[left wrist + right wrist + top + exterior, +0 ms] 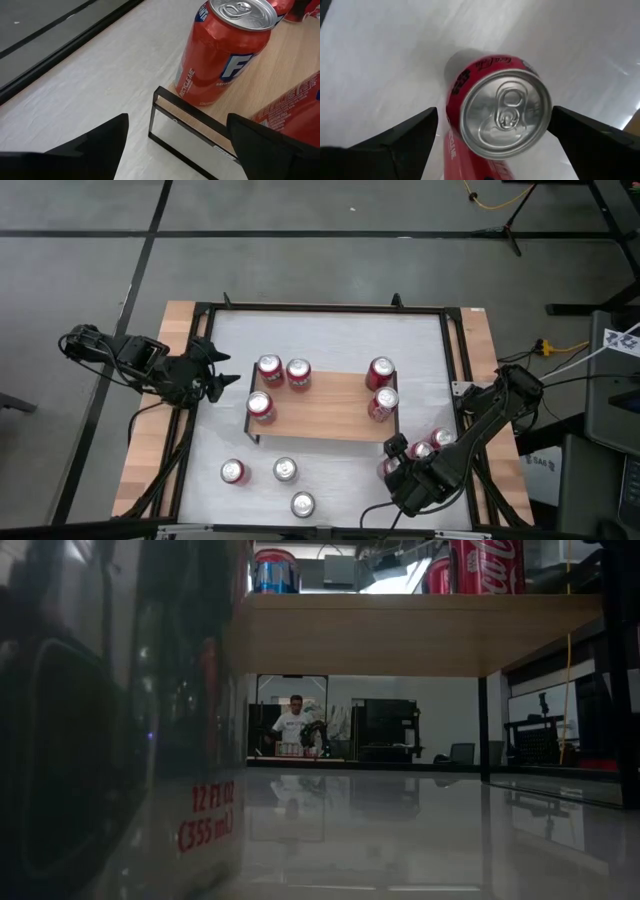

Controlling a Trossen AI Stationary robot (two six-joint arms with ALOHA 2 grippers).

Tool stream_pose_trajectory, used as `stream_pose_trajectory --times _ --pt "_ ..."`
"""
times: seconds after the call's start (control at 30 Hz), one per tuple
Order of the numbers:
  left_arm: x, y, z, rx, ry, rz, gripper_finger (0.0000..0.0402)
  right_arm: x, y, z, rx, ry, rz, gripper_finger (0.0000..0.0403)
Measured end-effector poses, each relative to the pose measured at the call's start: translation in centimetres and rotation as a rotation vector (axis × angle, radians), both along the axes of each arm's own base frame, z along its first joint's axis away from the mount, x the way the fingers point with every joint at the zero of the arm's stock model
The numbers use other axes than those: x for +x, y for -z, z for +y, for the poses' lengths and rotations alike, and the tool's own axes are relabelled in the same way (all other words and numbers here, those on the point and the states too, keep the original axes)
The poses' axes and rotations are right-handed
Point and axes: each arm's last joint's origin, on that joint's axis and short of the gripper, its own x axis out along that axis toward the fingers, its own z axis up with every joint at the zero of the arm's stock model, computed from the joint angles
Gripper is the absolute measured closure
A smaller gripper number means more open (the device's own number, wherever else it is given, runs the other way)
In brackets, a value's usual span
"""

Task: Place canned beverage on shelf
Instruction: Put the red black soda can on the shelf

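Canned beverages are spread over the table [330,330] and the shelf [325,405], and we take them from left to right in the high view. At the far left our left gripper [222,372] hangs off the shelf's left end with its fingers spread and nothing between them; in the left wrist view a red can [225,52] stands upright on the wooden top near the shelf corner, just past those open fingers. Three loose cans stand on the white table in front of the shelf: one at the left [233,471], one beside it [285,470], and one nearer the front edge [303,504]. On the shelf's left part we see three upright cans, one at the front corner [261,406] and two side by side at the back [270,368] [298,373]. On its right end stand two more [380,371] [383,403]. To the right, off the shelf, our right gripper [392,463] reaches down over a cluster of cans on the table. The right wrist view shows its fingers spread wide on either side of a red can [502,112], seen from above, not clamped on it.
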Motion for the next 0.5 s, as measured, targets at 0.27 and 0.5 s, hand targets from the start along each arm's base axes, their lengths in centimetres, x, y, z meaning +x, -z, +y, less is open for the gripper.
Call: stream_pose_trajectory --times 0.27,0.5 --pt "0.0 0.0 0.0 0.0 0.0 0.0 0.0074 0.19 0.0 0.16 0.021 0.005 -0.019 0.0071" --pt "0.0 0.0 0.0 0.0 0.0 0.0 0.0074 0.3 0.07 0.31 0.053 0.012 -0.011 0.0118"
